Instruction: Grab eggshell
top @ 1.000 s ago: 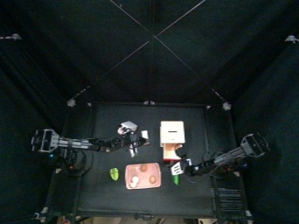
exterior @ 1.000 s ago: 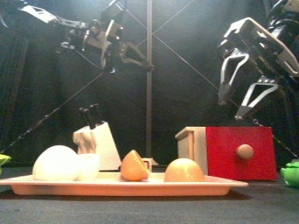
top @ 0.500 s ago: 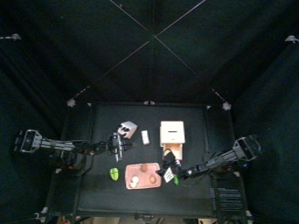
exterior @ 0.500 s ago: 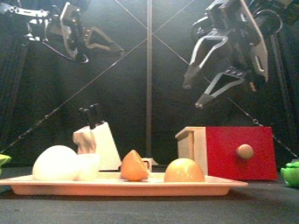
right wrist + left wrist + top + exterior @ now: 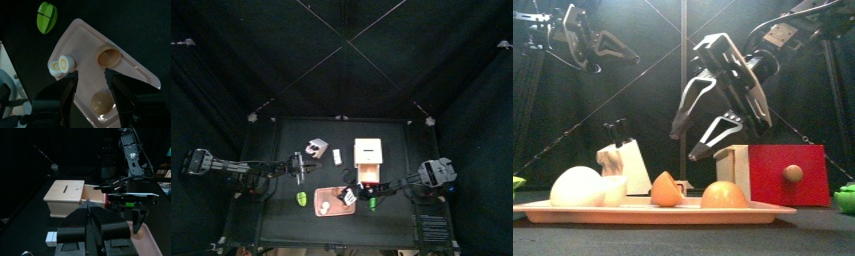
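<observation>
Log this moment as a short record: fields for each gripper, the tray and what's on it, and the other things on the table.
right gripper: jaws open, hanging above the tray
left gripper: raised at the left side, clear of the tray, holding nothing that shows
tray: salmon-pink, at the table's front
on tray: white egg-like piece, two brownish shell halves, another white egg-like piece; which one is the eggshell is not clear
tan box: behind the tray, red front with knob
green piece: on the table beside the tray
</observation>
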Robot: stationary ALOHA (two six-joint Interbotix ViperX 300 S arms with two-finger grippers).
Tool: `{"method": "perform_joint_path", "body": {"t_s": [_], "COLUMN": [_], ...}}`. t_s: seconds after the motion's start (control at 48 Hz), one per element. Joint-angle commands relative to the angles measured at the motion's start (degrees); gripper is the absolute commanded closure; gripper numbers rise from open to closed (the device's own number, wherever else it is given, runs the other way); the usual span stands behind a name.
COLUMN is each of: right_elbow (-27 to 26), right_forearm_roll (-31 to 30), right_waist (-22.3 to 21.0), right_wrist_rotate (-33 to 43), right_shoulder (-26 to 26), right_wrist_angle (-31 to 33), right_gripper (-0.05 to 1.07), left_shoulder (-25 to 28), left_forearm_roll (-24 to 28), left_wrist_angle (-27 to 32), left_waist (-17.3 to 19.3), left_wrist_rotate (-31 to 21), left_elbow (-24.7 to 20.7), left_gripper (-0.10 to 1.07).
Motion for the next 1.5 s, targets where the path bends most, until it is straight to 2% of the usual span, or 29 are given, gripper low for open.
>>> {"method": "perform_joint_path", "body": {"t_s": [0.0, 0.875, 1.479], "right_elbow": [-1.6, -7.2, -7.4], "right_forearm_roll": [-0.2, 0.2, 1.8], "right_waist": [-0.4, -2.9, -3.3], "right_wrist_rotate": [-0.2, -0.2, -0.2], "right_shoulder": [-0.2, 8.0, 8.7], "right_wrist_angle": [-0.1, 2.5, 2.6], "right_gripper": [0.20, 0.22, 0.46], "left_shoulder": [-0.2, -0.2, -0.1], "left_forearm_roll": [0.3, 1.8, 1.8], "left_wrist_angle": [-0.5, -1.7, -1.7], "left_waist": [-0.1, 0.7, 0.7], "left_wrist_rotate": [0.2, 0.2, 0.3], "left_elbow": [-0.8, -0.4, -0.4], "left_gripper": [0.49, 0.49, 0.49]}}
